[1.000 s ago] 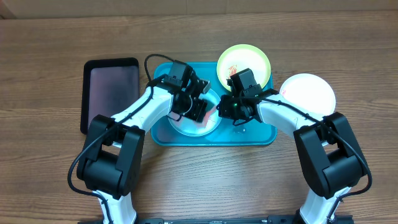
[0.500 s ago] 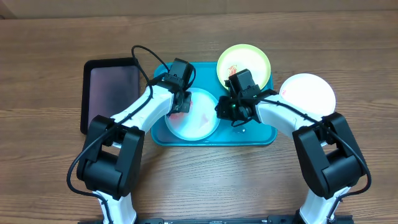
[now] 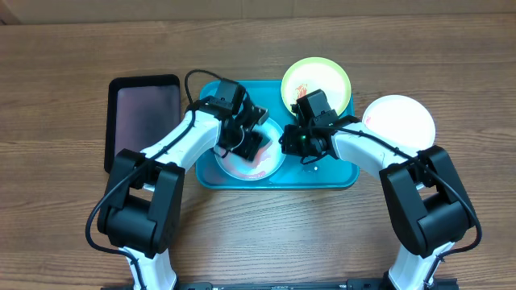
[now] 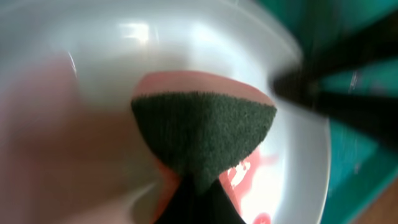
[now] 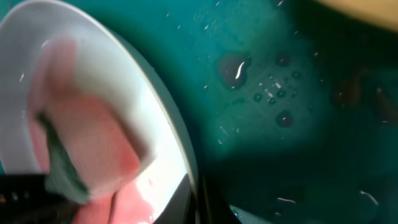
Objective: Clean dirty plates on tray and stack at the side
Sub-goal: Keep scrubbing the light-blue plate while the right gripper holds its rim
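Note:
A pale mint-blue plate [image 3: 242, 165] lies in the left half of the turquoise tray [image 3: 339, 173]. My left gripper [image 3: 253, 145] is shut on a pink sponge with a dark green scrub face [image 4: 202, 134], pressed on this plate [image 4: 186, 50]; red smears [image 4: 249, 177] show beside it. My right gripper [image 3: 285, 143] is shut on the plate's right rim [image 5: 163, 118], one finger on each side of it [image 5: 198, 202]. The sponge also shows in the right wrist view [image 5: 87, 149]. A yellow-green plate [image 3: 316, 84] with red smears sits at the tray's far right. A white plate [image 3: 397, 121] lies on the table right of the tray.
A smaller black tray [image 3: 143, 121] lies on the wooden table left of the turquoise tray. Water drops [image 5: 273, 93] dot the tray floor next to the plate.
My left gripper has moved the sponge from the plate's left edge back toward its middle and right. The right gripper has kept its hold on the rim.

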Controlling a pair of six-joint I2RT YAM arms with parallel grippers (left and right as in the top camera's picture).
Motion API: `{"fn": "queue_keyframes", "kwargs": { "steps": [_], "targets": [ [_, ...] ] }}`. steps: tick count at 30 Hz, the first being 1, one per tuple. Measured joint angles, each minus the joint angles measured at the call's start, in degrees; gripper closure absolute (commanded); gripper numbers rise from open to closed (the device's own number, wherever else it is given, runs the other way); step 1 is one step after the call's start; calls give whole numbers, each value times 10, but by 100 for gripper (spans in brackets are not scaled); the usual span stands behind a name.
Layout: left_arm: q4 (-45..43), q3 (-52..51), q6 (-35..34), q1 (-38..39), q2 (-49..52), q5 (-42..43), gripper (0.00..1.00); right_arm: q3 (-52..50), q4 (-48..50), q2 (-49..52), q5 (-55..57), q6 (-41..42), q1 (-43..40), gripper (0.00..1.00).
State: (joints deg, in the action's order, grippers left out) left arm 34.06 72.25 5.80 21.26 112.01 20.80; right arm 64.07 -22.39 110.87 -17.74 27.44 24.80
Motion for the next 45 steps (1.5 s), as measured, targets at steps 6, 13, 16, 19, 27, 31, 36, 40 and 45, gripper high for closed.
{"fn": "queue_keyframes", "kwargs": {
  "steps": [6,13,16,19,27,31,36,40,45],
  "targets": [
    [-92,0,-107,5,2,-103,96,0,1,0,0,6,-1,96],
    [6,6,-265,9,2,-334,96,0,1,0,-3,6,1,96],
    [44,10,-284,12,2,-353,96,0,0,1,-9,4,4,96],
    [86,18,-265,12,1,-326,96,5,-18,1,-13,-3,5,96],
    [203,134,-190,-2,11,-190,96,40,-109,1,-7,-19,3,96],
    [185,216,-190,-19,12,-169,96,52,-150,1,-3,-27,2,96],
    [156,245,-210,-52,12,-164,96,54,-193,-18,21,-39,3,96],
    [167,244,-225,-64,12,-165,96,54,-236,-91,95,-44,3,96],
    [170,242,-231,-52,12,-164,96,56,-263,-209,248,-50,17,96]
  ]
}}
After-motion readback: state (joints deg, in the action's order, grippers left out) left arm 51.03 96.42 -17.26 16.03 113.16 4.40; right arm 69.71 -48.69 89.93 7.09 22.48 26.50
